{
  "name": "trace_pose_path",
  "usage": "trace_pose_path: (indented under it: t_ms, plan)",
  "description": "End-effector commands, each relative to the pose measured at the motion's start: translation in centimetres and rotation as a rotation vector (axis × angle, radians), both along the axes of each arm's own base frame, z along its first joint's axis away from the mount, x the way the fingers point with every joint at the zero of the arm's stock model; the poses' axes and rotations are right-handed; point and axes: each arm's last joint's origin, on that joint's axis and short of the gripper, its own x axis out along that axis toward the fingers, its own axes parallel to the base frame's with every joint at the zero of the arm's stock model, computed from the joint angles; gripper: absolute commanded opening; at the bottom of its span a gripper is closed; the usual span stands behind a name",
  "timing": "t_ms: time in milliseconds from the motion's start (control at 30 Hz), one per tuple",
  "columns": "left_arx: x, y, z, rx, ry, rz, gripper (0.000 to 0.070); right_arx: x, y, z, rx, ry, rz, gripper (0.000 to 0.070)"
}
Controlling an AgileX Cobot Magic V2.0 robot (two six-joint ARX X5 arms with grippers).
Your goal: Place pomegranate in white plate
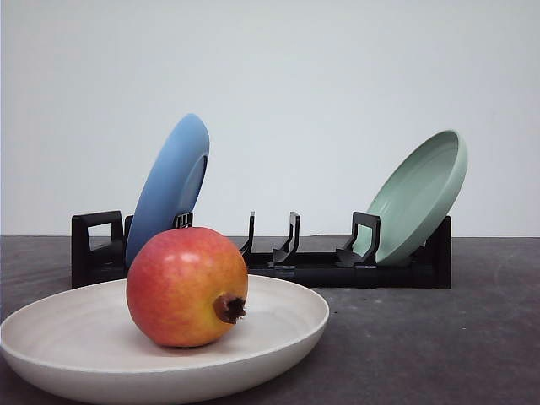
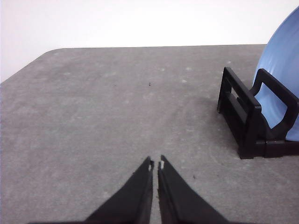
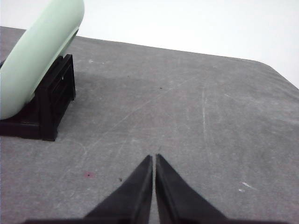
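Observation:
The pomegranate (image 1: 186, 287), red shading to yellow-orange with a dark calyx facing front right, rests inside the white plate (image 1: 287, 333) at the near left of the table. My left gripper (image 2: 156, 163) is shut with nothing between its fingers, over bare grey table beside the end of the black rack (image 2: 247, 119). My right gripper (image 3: 154, 157) is also shut and holds nothing, over bare table near the rack's other end (image 3: 51, 102).
A black dish rack (image 1: 321, 266) stands behind the white plate. A blue plate (image 1: 169, 186) leans in its left slot and a pale green plate (image 1: 419, 196) in its right slot. Grey table stretches to the right of the white plate.

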Motion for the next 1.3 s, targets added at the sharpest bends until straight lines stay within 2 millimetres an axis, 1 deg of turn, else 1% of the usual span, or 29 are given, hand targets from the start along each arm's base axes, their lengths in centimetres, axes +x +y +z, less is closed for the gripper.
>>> trace_pose_path:
  t_ms: [0, 1267]
  plan:
    - [0.04, -0.01, -0.39, 0.008, 0.013, -0.001, 0.0000, 0.02, 0.01, -0.01, -0.005, -0.007, 0.001, 0.0002]
    - [0.04, -0.01, -0.40, 0.008, 0.013, -0.001, 0.0000, 0.02, 0.01, -0.01, -0.005, -0.007, 0.001, 0.0002]
